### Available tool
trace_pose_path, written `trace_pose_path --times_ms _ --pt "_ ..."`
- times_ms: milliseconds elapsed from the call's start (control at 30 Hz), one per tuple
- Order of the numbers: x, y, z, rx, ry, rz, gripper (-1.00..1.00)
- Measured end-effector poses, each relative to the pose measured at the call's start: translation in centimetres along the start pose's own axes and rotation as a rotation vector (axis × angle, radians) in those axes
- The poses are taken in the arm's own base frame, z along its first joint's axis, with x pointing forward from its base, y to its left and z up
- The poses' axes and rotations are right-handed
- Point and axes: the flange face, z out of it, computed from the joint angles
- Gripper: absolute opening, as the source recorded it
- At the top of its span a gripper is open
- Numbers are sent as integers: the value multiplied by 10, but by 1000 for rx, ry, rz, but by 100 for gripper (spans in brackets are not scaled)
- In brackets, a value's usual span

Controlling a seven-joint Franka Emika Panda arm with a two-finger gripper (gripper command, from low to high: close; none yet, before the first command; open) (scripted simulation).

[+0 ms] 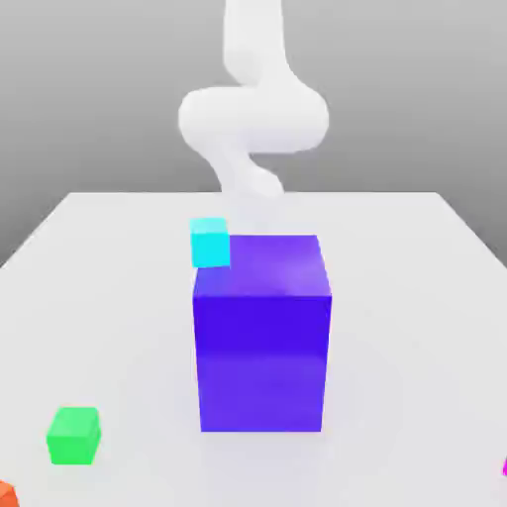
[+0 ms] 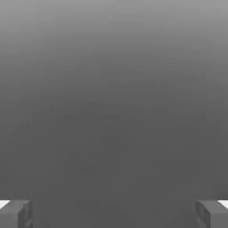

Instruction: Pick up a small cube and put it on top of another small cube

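Gripper [image 2: 114, 213] wide apart with nothing between its fingers, so I judge the pick hasn't started and the whole task remains. Nearest in the exterior view, an orange cube [image 1: 8, 494] and a magenta one [image 1: 505, 466] peek in at opposite edges of the tabletop [image 1: 396, 396]. Slightly farther, toward that view's left, sits a green cube [image 1: 74, 436]. Beyond it stands the big purple block [image 1: 262, 361], a cyan cube [image 1: 210, 244] by its upper left edge; I can't tell whether they touch. No small cube is visibly stacked on another.

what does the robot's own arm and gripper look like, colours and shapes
The arm is plain glossy white, with smooth, rounded, tube-like links. The gripper has two blocky, squared dark grey fingers, each beside a small white patch. No lettering can be made out.
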Motion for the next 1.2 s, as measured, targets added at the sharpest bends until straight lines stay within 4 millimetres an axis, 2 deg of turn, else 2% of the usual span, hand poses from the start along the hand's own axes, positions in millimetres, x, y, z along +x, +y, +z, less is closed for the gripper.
trace_pose_path --times_ms 167,333,533,667,867,1067,1200 --pt "-32 -35 83 -98 -73 -74 0" --pt "-77 -60 162 -177 -153 -150 0" --pt "-149 -75 249 -251 -260 -243 0" --pt "-212 -82 297 -283 -343 -315 0" --pt "-301 -70 362 -330 -471 -385 0" --pt "-403 -50 404 -358 -617 -450 0" --pt "-446 -26 443 -361 -650 -460 0"
